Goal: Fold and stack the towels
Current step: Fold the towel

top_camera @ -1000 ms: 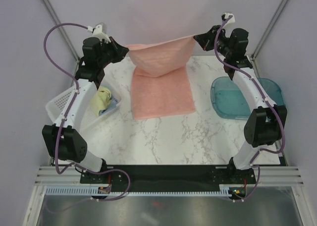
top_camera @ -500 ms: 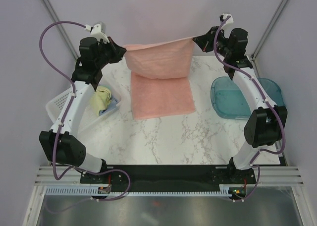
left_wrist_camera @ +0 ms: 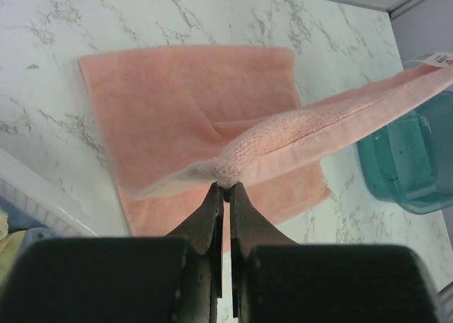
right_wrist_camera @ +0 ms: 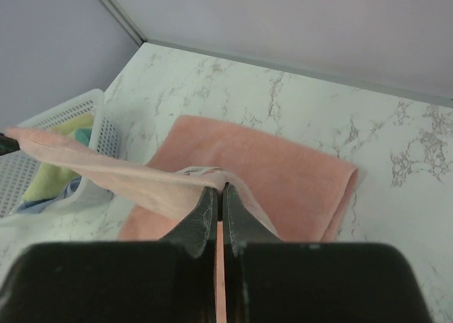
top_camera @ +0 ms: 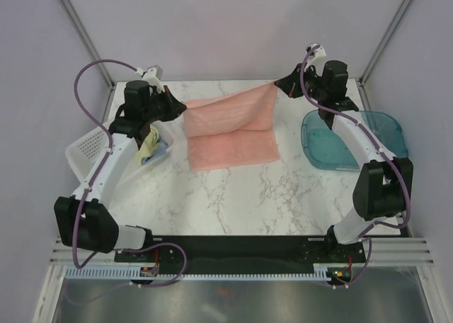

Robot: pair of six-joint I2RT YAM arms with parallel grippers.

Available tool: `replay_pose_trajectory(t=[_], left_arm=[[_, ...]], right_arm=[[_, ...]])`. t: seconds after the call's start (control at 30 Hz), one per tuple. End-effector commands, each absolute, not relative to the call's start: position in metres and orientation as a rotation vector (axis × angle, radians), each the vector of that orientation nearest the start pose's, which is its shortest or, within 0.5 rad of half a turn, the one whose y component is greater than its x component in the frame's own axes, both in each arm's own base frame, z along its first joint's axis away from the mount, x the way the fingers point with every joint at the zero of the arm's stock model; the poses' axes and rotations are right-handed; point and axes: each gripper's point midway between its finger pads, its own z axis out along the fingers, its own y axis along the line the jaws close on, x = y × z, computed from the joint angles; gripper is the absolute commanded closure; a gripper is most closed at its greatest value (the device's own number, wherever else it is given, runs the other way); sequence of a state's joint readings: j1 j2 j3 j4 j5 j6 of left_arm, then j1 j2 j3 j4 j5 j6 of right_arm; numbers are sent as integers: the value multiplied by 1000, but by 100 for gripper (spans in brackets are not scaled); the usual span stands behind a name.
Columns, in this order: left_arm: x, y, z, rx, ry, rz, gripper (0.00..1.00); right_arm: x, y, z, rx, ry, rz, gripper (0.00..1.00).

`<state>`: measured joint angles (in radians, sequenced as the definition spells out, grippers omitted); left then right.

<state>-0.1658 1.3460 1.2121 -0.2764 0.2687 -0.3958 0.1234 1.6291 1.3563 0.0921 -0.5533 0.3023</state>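
Observation:
A salmon-pink towel (top_camera: 230,132) lies partly on the marble table at the back centre, its far edge lifted and stretched between both grippers. My left gripper (top_camera: 181,109) is shut on the towel's left corner (left_wrist_camera: 225,171). My right gripper (top_camera: 279,82) is shut on the right corner (right_wrist_camera: 221,183), beside the small white tag (right_wrist_camera: 195,171). The lower part of the towel (left_wrist_camera: 191,103) rests flat beneath the raised fold. A pale-yellow-and-teal towel (top_camera: 148,144) sits in the white basket, partly behind the left arm. A bit of blue-grey cloth (right_wrist_camera: 49,201) shows in the basket.
The white perforated basket (top_camera: 85,150) stands at the left edge of the table. A teal translucent tray (top_camera: 354,142) lies at the right, under the right arm. Grey walls with metal corner posts enclose the back and sides.
Both grippers have come down and toward the front with the towel's held edge. The hanging sheet has dropped and now drapes low over the part lying on the table.

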Motion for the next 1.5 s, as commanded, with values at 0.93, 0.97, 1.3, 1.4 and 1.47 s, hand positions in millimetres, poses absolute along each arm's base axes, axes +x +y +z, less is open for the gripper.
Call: replay_pose_trajectory(t=[0.93, 0.97, 1.3, 1.4, 1.47], left_arm=[[453, -154, 265, -3, 1767, -618, 98], [447, -157, 257, 1, 1786, -631, 98], [375, -173, 158, 35, 2062, -639, 98], [365, -176, 152, 61, 2082, -616, 98], [359, -173, 141, 72, 2125, -556, 98]], right_arm=[[547, 184, 266, -257, 1642, 825, 100], [538, 181, 260, -258, 1658, 810, 100], [465, 167, 157, -257, 1989, 765, 100], [447, 164, 142, -283, 2045, 741, 100], [438, 163, 142, -295, 2045, 733, 100]])
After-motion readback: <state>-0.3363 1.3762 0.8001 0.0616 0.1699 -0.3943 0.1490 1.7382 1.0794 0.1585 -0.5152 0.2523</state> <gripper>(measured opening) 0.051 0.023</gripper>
